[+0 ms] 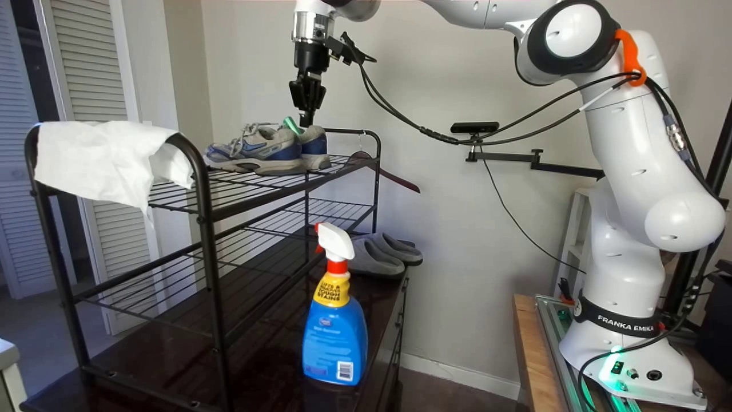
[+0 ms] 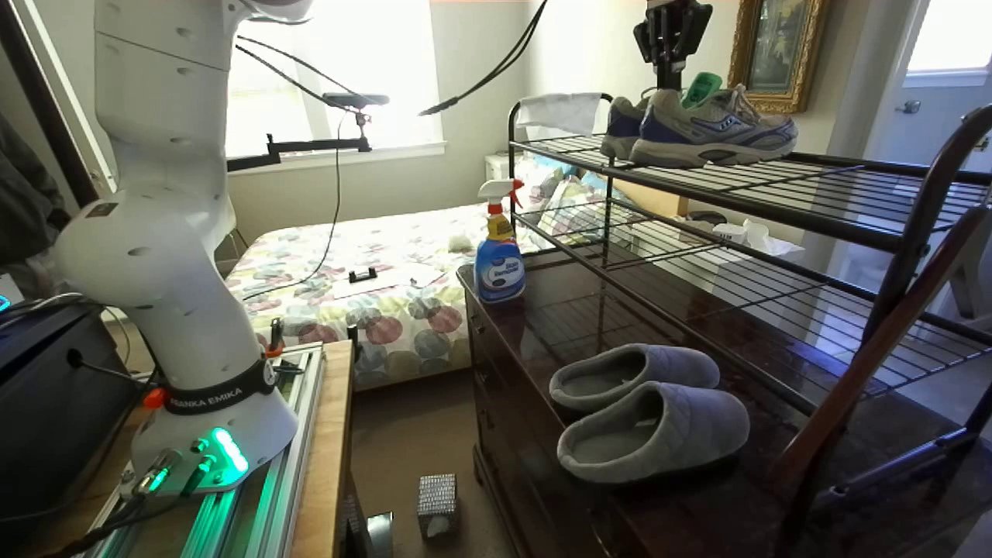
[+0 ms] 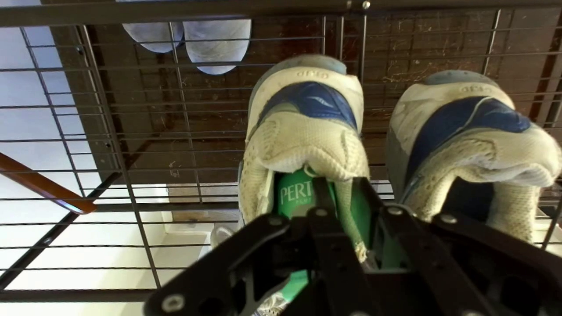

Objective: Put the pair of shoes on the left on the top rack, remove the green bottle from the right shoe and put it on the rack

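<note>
The grey-and-white shoes with blue heels stand side by side on the top rack (image 1: 286,190). One shoe (image 2: 697,132) holds the green bottle (image 3: 294,193), whose light green end also sticks up tilted in both exterior views (image 1: 291,125) (image 2: 701,89). The other shoe (image 3: 461,123) looks empty. My gripper (image 3: 344,188) points down at the bottle shoe, also in both exterior views (image 1: 307,117) (image 2: 668,81). Its fingers are close together around that shoe's inner side wall, one inside beside the bottle, one between the shoes. I cannot tell whether they pinch the wall.
A white cloth (image 1: 108,160) hangs over the rack's end rail. A wooden hanger (image 2: 891,341) hangs at its other end. A blue spray bottle (image 1: 334,337) and grey slippers (image 2: 659,434) stand on the dark dresser (image 1: 274,377) beside the rack's base.
</note>
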